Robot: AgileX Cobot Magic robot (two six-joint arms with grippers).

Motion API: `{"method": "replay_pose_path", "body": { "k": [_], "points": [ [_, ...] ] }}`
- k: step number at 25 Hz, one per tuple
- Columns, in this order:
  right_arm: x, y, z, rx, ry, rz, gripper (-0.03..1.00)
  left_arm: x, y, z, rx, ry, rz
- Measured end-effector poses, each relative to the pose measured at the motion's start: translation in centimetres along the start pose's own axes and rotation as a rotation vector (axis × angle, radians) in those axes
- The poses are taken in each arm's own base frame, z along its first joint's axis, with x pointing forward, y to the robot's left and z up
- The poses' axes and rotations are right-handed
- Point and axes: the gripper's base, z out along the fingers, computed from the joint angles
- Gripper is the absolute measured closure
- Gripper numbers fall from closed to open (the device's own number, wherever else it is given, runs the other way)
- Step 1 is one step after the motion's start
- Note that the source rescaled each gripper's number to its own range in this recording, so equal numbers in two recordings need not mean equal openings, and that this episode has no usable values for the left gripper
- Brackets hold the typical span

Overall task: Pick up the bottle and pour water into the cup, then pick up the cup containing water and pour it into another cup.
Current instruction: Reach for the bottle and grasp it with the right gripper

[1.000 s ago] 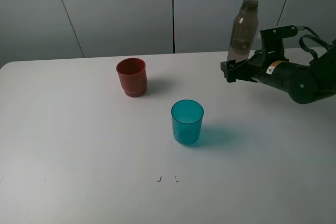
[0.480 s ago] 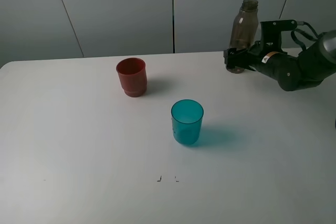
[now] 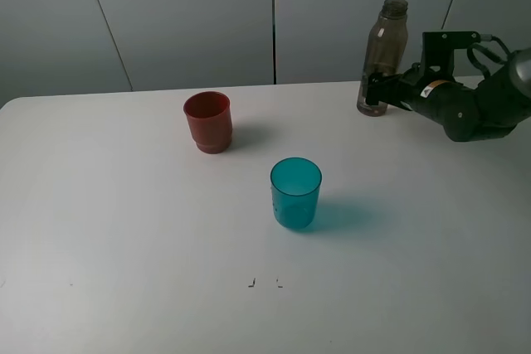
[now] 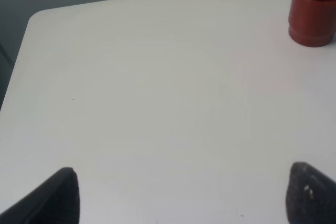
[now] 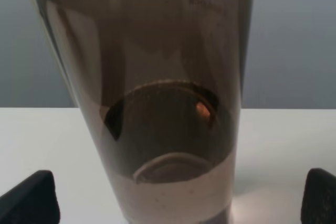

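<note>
**High camera.** The right gripper sits low against the bottle, near its base. The bottle stands upright on the table, at the far edge. The blue cup stands well apart from this gripper, nearer the middle of the table. The red cup stands beyond the blue cup, farther from the gripper. The step in hand is judged to be the grasp of the bottle.

**Left wrist camera.** The left gripper is wide open and holds nothing. Only bare table lies between its fingers. The red cup stands ahead of it and off to one side. This arm has no part in the present step.

**Right wrist camera.** The bottle fills the space between the fingers of the right gripper. The jaws are spread to their full width. A gap shows on each side of the bottle, so nothing is gripped yet.

**Procedure.**
- The bottle should be centred between the fingers before they close.
- The jaws should close evenly, so that neither finger pushes the base sideways.
- A grip this low on a tall bottle may let it tip. A slightly higher hold gives better control during the pour.
- The lift should go straight up before any travel toward the blue cup.
</note>
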Motion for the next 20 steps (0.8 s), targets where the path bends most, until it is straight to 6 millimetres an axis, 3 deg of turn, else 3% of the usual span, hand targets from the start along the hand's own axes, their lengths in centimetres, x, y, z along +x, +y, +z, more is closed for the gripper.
{"method": "replay_pose_path", "body": {
  "k": [5,13,20],
  "points": [
    [1.4,-0.1,0.9,0.001,0.027,-0.001,-0.03,0.0,0.0,0.0,0.0,0.0,0.0],
    [0.3,0.1,2.5,-0.022,-0.017,-0.019,-0.03,0.0,0.0,0.0,0.0,0.0,0.0],
    [0.7,0.2,3.9,-0.034,-0.019,-0.028,-0.03,0.0,0.0,0.0,0.0,0.0,0.007]
  ]
}}
